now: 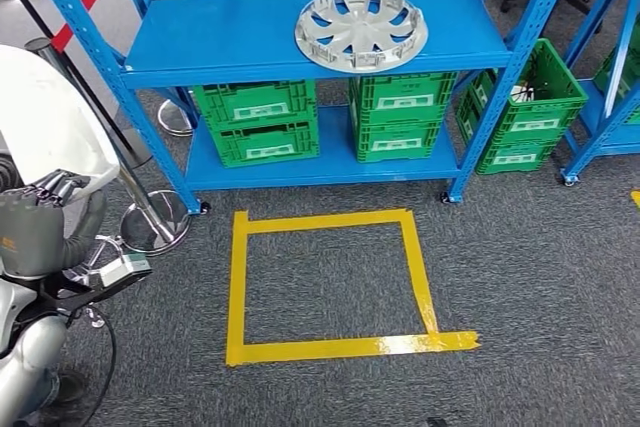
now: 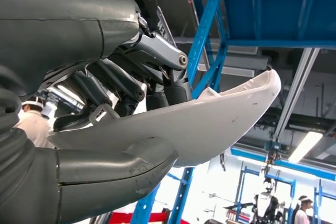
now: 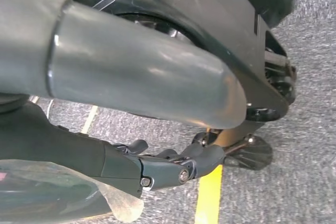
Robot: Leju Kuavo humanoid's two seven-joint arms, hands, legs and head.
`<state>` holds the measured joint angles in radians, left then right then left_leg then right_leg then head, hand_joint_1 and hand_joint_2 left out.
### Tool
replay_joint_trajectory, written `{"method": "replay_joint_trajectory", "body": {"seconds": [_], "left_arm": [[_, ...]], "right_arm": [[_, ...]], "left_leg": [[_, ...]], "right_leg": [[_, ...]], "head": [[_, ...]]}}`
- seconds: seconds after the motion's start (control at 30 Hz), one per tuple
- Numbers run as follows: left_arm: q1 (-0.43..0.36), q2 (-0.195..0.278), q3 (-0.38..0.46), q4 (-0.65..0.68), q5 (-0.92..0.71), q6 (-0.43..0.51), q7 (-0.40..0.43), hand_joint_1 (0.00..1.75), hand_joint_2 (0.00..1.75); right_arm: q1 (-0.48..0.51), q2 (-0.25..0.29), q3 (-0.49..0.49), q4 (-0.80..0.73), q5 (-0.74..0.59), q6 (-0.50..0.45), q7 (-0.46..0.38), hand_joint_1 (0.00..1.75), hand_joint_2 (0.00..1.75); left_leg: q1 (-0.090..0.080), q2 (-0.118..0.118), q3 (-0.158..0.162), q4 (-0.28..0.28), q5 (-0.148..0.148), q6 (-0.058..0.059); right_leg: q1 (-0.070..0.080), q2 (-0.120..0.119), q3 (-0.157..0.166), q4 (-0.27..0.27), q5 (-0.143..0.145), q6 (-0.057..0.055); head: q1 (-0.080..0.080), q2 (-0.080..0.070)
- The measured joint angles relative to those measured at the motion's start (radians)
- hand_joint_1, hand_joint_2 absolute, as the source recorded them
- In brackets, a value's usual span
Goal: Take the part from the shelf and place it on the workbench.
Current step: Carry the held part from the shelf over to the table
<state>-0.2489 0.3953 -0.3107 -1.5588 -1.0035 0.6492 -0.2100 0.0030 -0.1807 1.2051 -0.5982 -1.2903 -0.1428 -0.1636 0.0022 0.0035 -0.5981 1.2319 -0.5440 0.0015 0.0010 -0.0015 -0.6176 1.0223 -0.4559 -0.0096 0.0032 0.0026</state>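
White part (image 1: 53, 127) gripped in left hand (image 1: 41, 222) — long axis jutting past fingers (image 2: 115, 80); right hand (image 3: 166, 163) empty, fingers loose.

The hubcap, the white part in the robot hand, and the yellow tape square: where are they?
silver hubcap (image 1: 361, 27), head view, its centre hub.
white part (image 2: 222, 116), left wrist view, its curved underside.
left robot hand (image 1: 47, 217), head view, grey back.
yellow tape square (image 1: 237, 287), head view, left strip.
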Motion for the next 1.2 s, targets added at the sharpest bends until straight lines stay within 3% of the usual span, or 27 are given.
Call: {"method": "replay_joint_trajectory", "body": {"seconds": [0.03, 0.1, 0.13, 0.2, 0.23, 0.27, 0.33, 0.37, 0.4, 0.47, 0.5, 0.53, 0.6, 0.63, 0.7, 0.73, 0.77, 0.8, 0.87, 0.9, 0.93, 0.97, 1.03, 1.1, 1.13, 1.2], "left_arm": [[-0.005, 0.000, 0.000, 0.000, -0.001, -0.001, 0.000, 1.75, 1.75], [-0.021, -0.001, -0.001, 0.000, 0.001, 0.000, 0.000, 1.75, 1.75], [-0.030, -0.001, -0.002, 0.000, 0.003, 0.001, 0.001, 1.75, 1.75], [-0.042, -0.003, -0.007, 0.001, 0.006, 0.002, 0.004, 1.75, 1.75], [-0.047, -0.004, -0.010, 0.002, 0.007, 0.003, 0.006, 1.75, 1.75], [-0.052, -0.006, -0.014, 0.003, 0.007, 0.003, 0.009, 1.75, 1.75], [-0.059, -0.010, -0.021, 0.005, 0.008, 0.003, 0.012, 1.75, 1.75], [-0.061, -0.013, -0.024, 0.006, 0.008, 0.002, 0.012, 1.75, 1.75], [-0.063, -0.015, -0.027, 0.009, 0.010, 0.002, 0.013, 1.75, 1.75], [-0.065, -0.018, -0.034, 0.015, 0.015, 0.001, 0.013, 1.75, 1.75], [-0.066, -0.019, -0.037, 0.017, 0.017, 0.001, 0.013, 1.75, 1.75], [-0.067, -0.020, -0.039, 0.019, 0.018, 0.002, 0.013, 1.75, 1.75], [-0.069, -0.020, -0.042, 0.021, 0.019, 0.003, 0.012, 1.75, 1.75], [-0.071, -0.019, -0.042, 0.021, 0.019, 0.003, 0.012, 1.75, 1.75], [-0.074, -0.019, -0.045, 0.023, 0.020, 0.004, 0.012, 1.75, 1.75], [-0.074, -0.019, -0.046, 0.025, 0.022, 0.004, 0.011, 1.75, 1.75], [-0.075, -0.019, -0.048, 0.026, 0.025, 0.003, 0.010, 1.75, 1.75], [-0.076, -0.020, -0.049, 0.028, 0.027, 0.001, 0.008, 1.75, 1.75], [-0.081, -0.022, -0.052, 0.031, 0.030, -0.002, 0.008, 1.75, 1.75], [-0.084, -0.024, -0.054, 0.034, 0.031, -0.003, 0.008, 1.75, 1.75], [-0.086, -0.026, -0.057, 0.036, 0.031, -0.003, 0.008, 1.75, 1.75], [-0.088, -0.028, -0.061, 0.039, 0.032, -0.003, 0.008, 1.75, 1.75], [-0.093, -0.032, -0.068, 0.043, 0.036, -0.002, 0.006, 1.75, 1.75], [-0.100, -0.035, -0.072, 0.046, 0.041, 0.000, 0.002, 1.75, 1.75], [-0.104, -0.036, -0.074, 0.048, 0.043, 0.000, 0.000, 1.75, 1.75], [-0.109, -0.039, -0.077, 0.052, 0.045, 0.001, -0.002, 1.75, 1.75]], "right_arm": [[0.001, 0.001, 0.000, 0.000, -0.005, -0.001, -0.005, 0.00, 0.00], [0.005, 0.001, -0.001, -0.004, -0.017, -0.018, -0.014, 0.00, 0.00], [0.009, -0.001, -0.002, -0.013, -0.023, -0.034, -0.017, 0.00, 0.00], [0.022, -0.014, -0.002, -0.045, -0.039, -0.075, -0.023, 0.00, 0.00], [0.030, -0.024, -0.003, -0.068, -0.049, -0.096, -0.026, 0.00, 0.00], [0.039, -0.033, -0.003, -0.093, -0.059, -0.113, -0.030, 0.00, 0.00], [0.052, -0.052, -0.004, -0.140, -0.077, -0.141, -0.036, 0.00, 0.00], [0.056, -0.061, -0.005, -0.159, -0.083, -0.151, -0.038, 0.00, 0.00], [0.059, -0.070, -0.005, -0.175, -0.089, -0.160, -0.040, 0.00, 0.00], [0.064, -0.084, -0.006, -0.200, -0.096, -0.170, -0.044, 0.00, 0.00], [0.066, -0.091, -0.006, -0.210, -0.098, -0.173, -0.045, 0.00, 0.00], [0.068, -0.095, -0.006, -0.219, -0.099, -0.174, -0.045, 0.00, 0.00], [0.069, -0.103, -0.006, -0.236, -0.100, -0.175, -0.046, 0.00, 0.00], [0.069, -0.106, -0.007, -0.242, -0.100, -0.176, -0.047, 0.00, 0.00], [0.071, -0.108, -0.008, -0.251, -0.101, -0.175, -0.048, 0.00, 0.00], [0.072, -0.109, -0.008, -0.254, -0.103, -0.175, -0.049, 0.00, 0.00], [0.073, -0.109, -0.008, -0.256, -0.105, -0.174, -0.049, 0.00, 0.00], [0.073, -0.109, -0.008, -0.259, -0.108, -0.175, -0.050, 0.00, 0.00], [0.073, -0.110, -0.008, -0.261, -0.113, -0.177, -0.052, 0.00, 0.00], [0.072, -0.110, -0.008, -0.262, -0.115, -0.179, -0.053, 0.00, 0.00], [0.072, -0.110, -0.008, -0.262, -0.117, -0.180, -0.053, 0.00, 0.00], [0.071, -0.111, -0.008, -0.263, -0.120, -0.181, -0.055, 0.00, 0.00], [0.071, -0.111, -0.008, -0.267, -0.126, -0.183, -0.059, 0.00, 0.00], [0.072, -0.113, -0.007, -0.275, -0.131, -0.184, -0.065, 0.00, 0.00], [0.072, -0.114, -0.006, -0.279, -0.133, -0.186, -0.068, 0.00, 0.00], [0.073, -0.119, -0.004, -0.286, -0.134, -0.189, -0.071, 0.00, 0.00]], "left_leg": [[-0.006, 0.000, 0.052, -0.075, 0.011, 0.014], [-0.016, -0.001, 0.133, -0.207, 0.000, 0.032], [-0.021, -0.002, 0.149, -0.241, -0.007, 0.034], [-0.022, 0.001, 0.140, -0.262, 0.013, 0.034], [-0.019, 0.003, 0.129, -0.270, 0.030, 0.037], [-0.016, 0.005, 0.115, -0.276, 0.047, 0.040], [-0.012, 0.008, 0.081, -0.277, 0.077, 0.044], [-0.012, 0.009, 0.061, -0.274, 0.090, 0.044], [-0.011, 0.011, 0.042, -0.270, 0.103, 0.043], [-0.009, 0.013, 0.000, -0.259, 0.128, 0.038], [-0.007, 0.013, -0.020, -0.252, 0.139, 0.034], [-0.006, 0.013, -0.039, -0.243, 0.149, 0.029], [-0.007, 0.012, -0.064, -0.225, 0.168, 0.018], [-0.007, 0.012, -0.069, -0.221, 0.179, 0.014], [-0.005, 0.012, -0.075, -0.223, 0.196, 0.004], [-0.003, 0.011, -0.080, -0.218, 0.184, -0.003], [-0.001, 0.010, -0.087, -0.197, 0.149, -0.009], [0.001, 0.009, -0.097, -0.157, 0.097, -0.015], [0.004, 0.008, -0.115, -0.028, -0.012, -0.023], [0.004, 0.007, -0.118, 0.033, -0.035, -0.024], [0.005, 0.007, -0.111, 0.072, -0.030, -0.024], [0.005, 0.006, -0.092, 0.079, -0.004, -0.022], [0.003, 0.005, -0.008, -0.006, 0.047, -0.012], [0.000, 0.005, 0.103, -0.164, 0.028, 0.001], [-0.003, 0.005, 0.139, -0.222, 0.008, 0.006], [-0.006, 0.006, 0.153, -0.266, 0.000, 0.013]], "right_leg": [[0.004, 0.000, -0.009, 0.001, 0.009, 0.001], [0.005, 0.000, -0.021, -0.001, 0.030, 0.007], [0.003, -0.001, -0.025, -0.003, 0.041, 0.012], [-0.001, -0.001, -0.034, -0.012, 0.059, 0.023], [0.000, 0.000, -0.042, -0.006, 0.042, 0.028], [0.001, 0.001, -0.055, 0.015, 0.006, 0.033], [-0.002, 0.003, -0.084, 0.119, -0.104, 0.042], [-0.004, 0.002, -0.094, 0.185, -0.140, 0.046], [-0.005, 0.002, -0.096, 0.241, -0.150, 0.051], [-0.009, 0.002, -0.065, 0.277, -0.097, 0.059], [-0.011, 0.002, -0.024, 0.245, -0.065, 0.063], [-0.015, 0.003, 0.036, 0.179, -0.056, 0.066], [-0.017, 0.006, 0.150, 0.024, -0.095, 0.061], [-0.015, 0.007, 0.179, -0.025, -0.118, 0.055], [-0.013, 0.005, 0.171, -0.041, -0.118, 0.034], [-0.013, 0.002, 0.161, -0.039, -0.109, 0.024], [-0.013, -0.001, 0.149, -0.038, -0.096, 0.014], [-0.013, -0.003, 0.135, -0.037, -0.083, 0.006], [-0.012, -0.005, 0.104, -0.035, -0.053, -0.001], [-0.011, -0.005, 0.085, -0.032, -0.038, -0.001], [-0.010, -0.006, 0.064, -0.029, -0.024, -0.001], [-0.010, -0.006, 0.042, -0.025, -0.011, 0.000], [-0.009, -0.006, 0.007, -0.019, 0.010, 0.004], [-0.006, -0.005, -0.012, -0.015, 0.029, 0.013], [-0.006, -0.005, -0.017, -0.016, 0.039, 0.018], [-0.007, -0.005, -0.022, -0.021, 0.057, 0.030]], "head": [[0.001, 0.000], [0.001, 0.000], [0.001, 0.000], [-0.001, 0.000], [-0.001, 0.000], [0.001, 0.000], [0.005, 0.000], [0.006, 0.000], [0.007, 0.000], [0.007, 0.000], [0.007, 0.000], [0.008, 0.000], [0.011, 0.000], [0.012, 0.000], [0.012, 0.000], [0.012, 0.000], [0.011, 0.000], [0.010, 0.000], [0.008, 0.000], [0.008, 0.000], [0.008, 0.000], [0.008, 0.000], [0.008, 0.000], [0.008, 0.000], [0.009, 0.000], [0.009, 0.000]]}}
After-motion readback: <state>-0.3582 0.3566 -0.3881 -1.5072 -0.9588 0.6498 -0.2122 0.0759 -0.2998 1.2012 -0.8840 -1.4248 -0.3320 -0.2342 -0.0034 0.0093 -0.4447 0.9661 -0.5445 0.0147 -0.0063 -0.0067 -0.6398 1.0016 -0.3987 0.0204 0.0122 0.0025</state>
